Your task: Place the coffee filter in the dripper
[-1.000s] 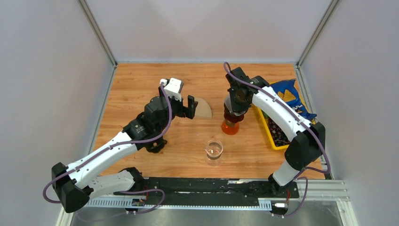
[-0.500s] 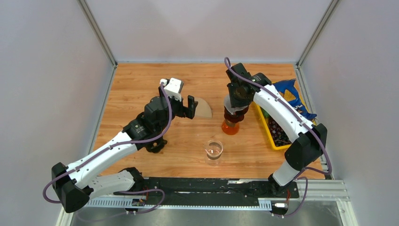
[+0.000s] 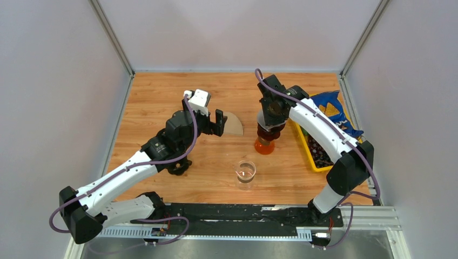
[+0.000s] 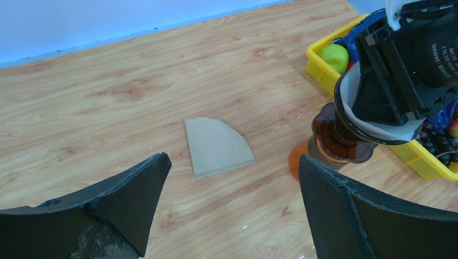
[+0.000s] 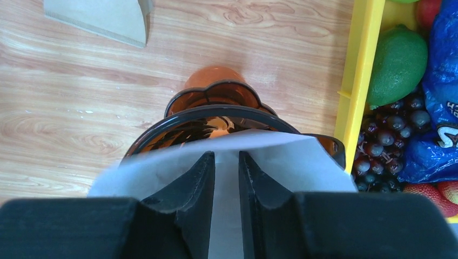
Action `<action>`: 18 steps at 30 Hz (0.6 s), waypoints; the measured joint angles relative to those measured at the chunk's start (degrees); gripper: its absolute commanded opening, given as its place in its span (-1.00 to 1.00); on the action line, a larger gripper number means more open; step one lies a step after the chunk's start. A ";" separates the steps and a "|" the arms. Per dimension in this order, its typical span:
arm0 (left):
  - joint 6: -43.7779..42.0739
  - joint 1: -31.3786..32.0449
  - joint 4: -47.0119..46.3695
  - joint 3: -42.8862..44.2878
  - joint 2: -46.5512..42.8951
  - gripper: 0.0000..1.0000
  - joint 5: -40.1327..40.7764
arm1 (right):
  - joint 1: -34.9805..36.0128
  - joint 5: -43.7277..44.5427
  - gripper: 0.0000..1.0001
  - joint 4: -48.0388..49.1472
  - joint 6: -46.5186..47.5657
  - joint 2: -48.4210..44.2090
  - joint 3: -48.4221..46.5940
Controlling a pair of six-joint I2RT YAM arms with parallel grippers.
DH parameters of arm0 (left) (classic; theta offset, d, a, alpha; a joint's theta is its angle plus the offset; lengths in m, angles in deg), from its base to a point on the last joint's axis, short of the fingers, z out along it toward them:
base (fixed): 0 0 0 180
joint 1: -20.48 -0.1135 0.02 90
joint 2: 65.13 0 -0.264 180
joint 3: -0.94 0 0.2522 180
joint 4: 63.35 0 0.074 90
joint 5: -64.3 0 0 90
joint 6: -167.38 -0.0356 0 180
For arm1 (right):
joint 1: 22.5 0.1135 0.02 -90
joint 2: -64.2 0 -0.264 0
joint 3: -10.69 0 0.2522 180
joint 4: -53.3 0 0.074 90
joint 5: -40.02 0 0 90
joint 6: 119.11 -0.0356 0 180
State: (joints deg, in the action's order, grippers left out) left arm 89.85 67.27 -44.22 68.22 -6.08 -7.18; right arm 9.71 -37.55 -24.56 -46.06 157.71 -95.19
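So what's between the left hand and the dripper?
A folded brown paper filter lies on the table between the left hand and the dripper, touching neither; clearest in the left wrist view.

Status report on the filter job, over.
Left claw open, hovering above brown filter lying flat on table. Right claw, jaws narrowly apart, down inside white filter sitting in dripper. Right claw blocking dripper.

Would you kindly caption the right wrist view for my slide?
Right pincer down inside the white filter seated in the amber dripper.
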 measured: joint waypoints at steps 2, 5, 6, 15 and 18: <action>0.00 0.00 0.00 0.00 0.00 1.00 0.00 | 0.02 0.28 -0.48 0.24 0.20 0.04 1.18; 0.00 0.00 0.00 0.00 0.00 1.00 -0.02 | 0.02 0.50 -0.48 0.52 0.57 0.04 3.19; 0.00 0.00 0.00 0.00 0.00 1.00 -0.04 | 0.02 0.50 -0.48 0.63 0.59 0.04 3.74; -0.02 0.00 0.00 0.00 0.00 1.00 -0.11 | 0.02 -1.20 -0.49 3.93 1.49 -0.02 7.45; -0.02 0.00 0.00 0.00 0.00 1.00 -0.09 | 0.02 -1.68 -0.49 4.79 1.77 -0.33 7.98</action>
State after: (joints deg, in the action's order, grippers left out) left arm 89.83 67.27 -44.22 68.22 -6.08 -7.26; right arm 9.73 -39.23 -19.77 -44.29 157.38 -87.21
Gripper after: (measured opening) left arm 0.998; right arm 0.257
